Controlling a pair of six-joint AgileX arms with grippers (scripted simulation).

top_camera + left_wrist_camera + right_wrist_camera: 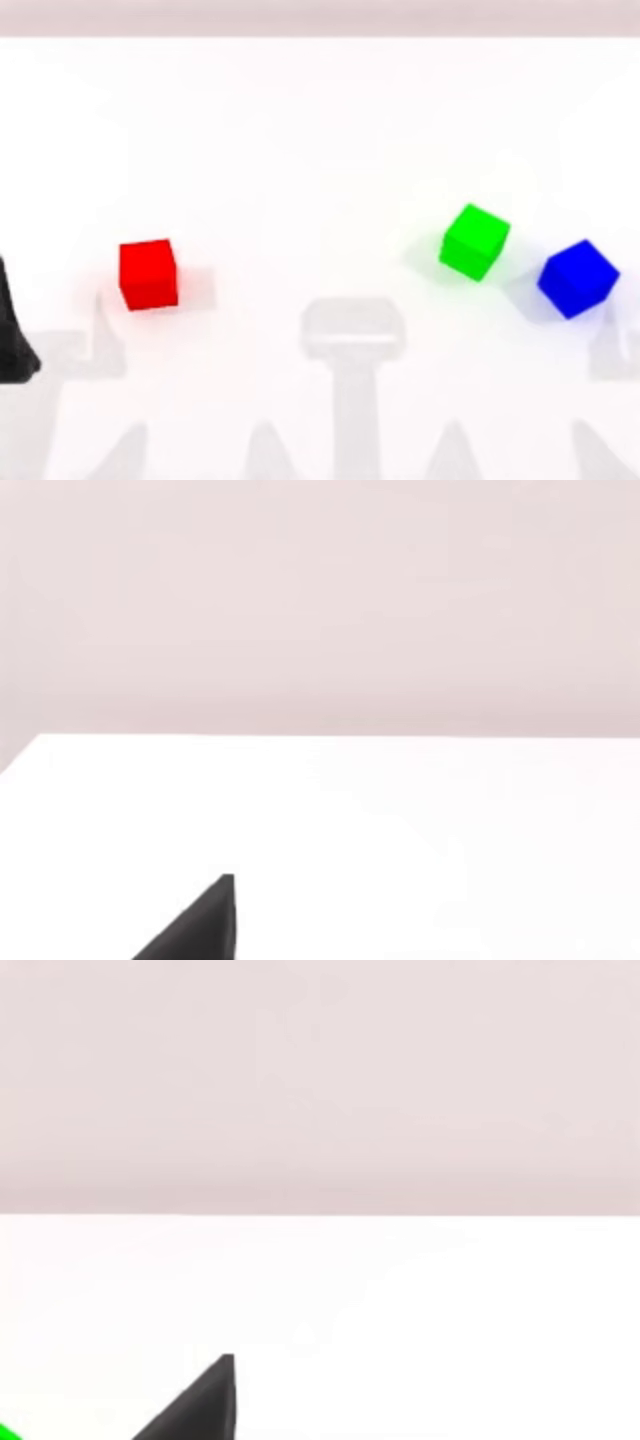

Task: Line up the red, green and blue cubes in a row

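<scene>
The red cube (148, 273) rests on the white table at the left. The green cube (474, 241) and the blue cube (577, 278) sit close together at the right, both turned at an angle, the blue one nearer the right edge. My left gripper (14, 335) is a dark shape at the far left edge, left of the red cube and apart from it. Only a black tip of it (200, 928) shows in the left wrist view. My right gripper is outside the top view; its black tip (200, 1408) shows in the right wrist view beside a sliver of the green cube (6, 1432).
The white table (320, 140) runs back to a pale pinkish wall (320, 15). Grey shadows of the arms and the camera stand (352, 340) fall across the table's front.
</scene>
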